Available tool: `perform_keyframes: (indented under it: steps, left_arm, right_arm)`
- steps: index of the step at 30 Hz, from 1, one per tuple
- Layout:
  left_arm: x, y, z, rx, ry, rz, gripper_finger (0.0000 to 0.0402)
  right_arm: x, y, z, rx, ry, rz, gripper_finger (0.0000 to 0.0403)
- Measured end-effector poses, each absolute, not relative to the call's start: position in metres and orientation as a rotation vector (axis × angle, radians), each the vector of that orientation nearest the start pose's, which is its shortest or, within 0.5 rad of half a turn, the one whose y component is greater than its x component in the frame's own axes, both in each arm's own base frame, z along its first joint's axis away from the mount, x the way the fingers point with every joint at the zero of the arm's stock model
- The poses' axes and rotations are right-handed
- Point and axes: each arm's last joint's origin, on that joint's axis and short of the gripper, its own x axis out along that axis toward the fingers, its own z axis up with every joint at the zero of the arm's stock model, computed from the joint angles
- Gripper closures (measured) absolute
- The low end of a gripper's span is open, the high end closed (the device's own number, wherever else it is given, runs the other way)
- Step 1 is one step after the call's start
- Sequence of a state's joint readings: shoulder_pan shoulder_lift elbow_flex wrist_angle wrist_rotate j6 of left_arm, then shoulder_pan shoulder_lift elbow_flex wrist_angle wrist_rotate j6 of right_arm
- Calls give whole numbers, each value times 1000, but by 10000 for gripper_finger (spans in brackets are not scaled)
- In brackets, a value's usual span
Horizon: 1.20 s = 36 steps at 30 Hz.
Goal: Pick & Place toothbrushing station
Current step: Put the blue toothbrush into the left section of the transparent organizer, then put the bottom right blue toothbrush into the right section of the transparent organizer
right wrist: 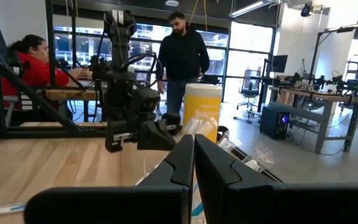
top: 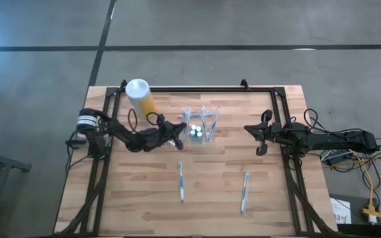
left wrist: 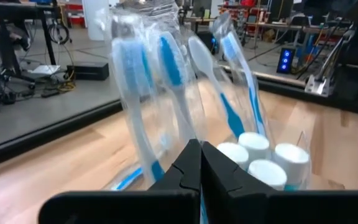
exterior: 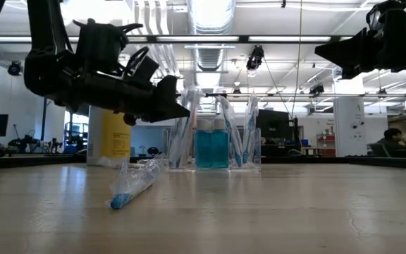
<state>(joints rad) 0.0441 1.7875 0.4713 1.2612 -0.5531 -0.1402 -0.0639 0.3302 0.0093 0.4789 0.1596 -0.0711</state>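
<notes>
While the left gripper hovers pinched shut and empty just left of the toothbrushing station, a knock is the risk.
Station: clear plastic holder, far-centre on the table, packed with wrapped toothbrushes and white caps; light, likely to tip or slide if nudged by closed fingers. Right gripper closed, empty, well right.
</notes>
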Motion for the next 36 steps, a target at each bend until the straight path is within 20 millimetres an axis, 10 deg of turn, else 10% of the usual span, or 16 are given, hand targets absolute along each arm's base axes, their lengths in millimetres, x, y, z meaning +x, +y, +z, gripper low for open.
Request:
perform_keyframes:
  steps: [25, 36]
  left_arm:
    - [284, 25, 146, -97, 51, 551, 336]
    - [248, 11, 204, 72, 178, 490, 333]
  right_arm:
    - [116, -12, 183, -64, -136, -227, 394]
    - [117, -12, 179, -27, -98, -222, 394]
